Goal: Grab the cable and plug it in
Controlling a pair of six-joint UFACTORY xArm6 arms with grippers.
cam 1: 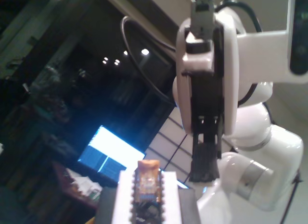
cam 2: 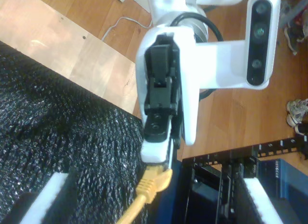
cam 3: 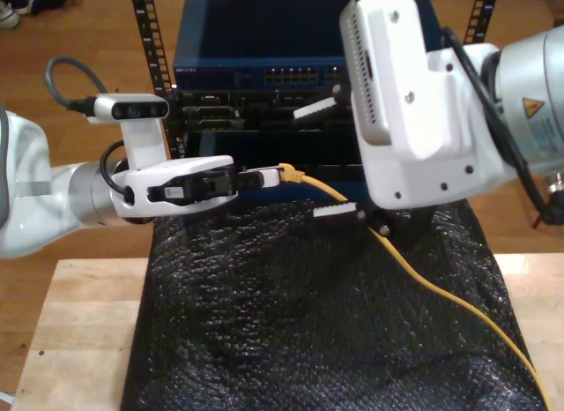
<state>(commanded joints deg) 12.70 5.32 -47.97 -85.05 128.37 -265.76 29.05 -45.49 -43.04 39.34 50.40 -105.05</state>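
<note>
The yellow-orange cable (cam 3: 441,279) runs across the black mat from the exterior view's lower right up to its plug (cam 3: 288,174). My first gripper (cam 3: 280,175) is on the arm at the exterior view's left and is shut on that plug in front of the rack. The plug shows between its white pads (cam 1: 122,195) as an orange tip (cam 1: 147,178). My second gripper (cam 3: 326,162) is on the large arm at the exterior view's right and stands open. Its white pads (cam 2: 48,195) are on either side of the plug (cam 2: 153,180) without touching it.
A blue network switch (cam 3: 264,58) with a row of ports (cam 3: 295,76) sits in the black rack (cam 3: 150,41) behind the grippers. A black bubble-textured mat (cam 3: 291,323) covers the wooden table (cam 3: 79,332). The first arm's camera bracket (cam 3: 132,109) stands above its gripper.
</note>
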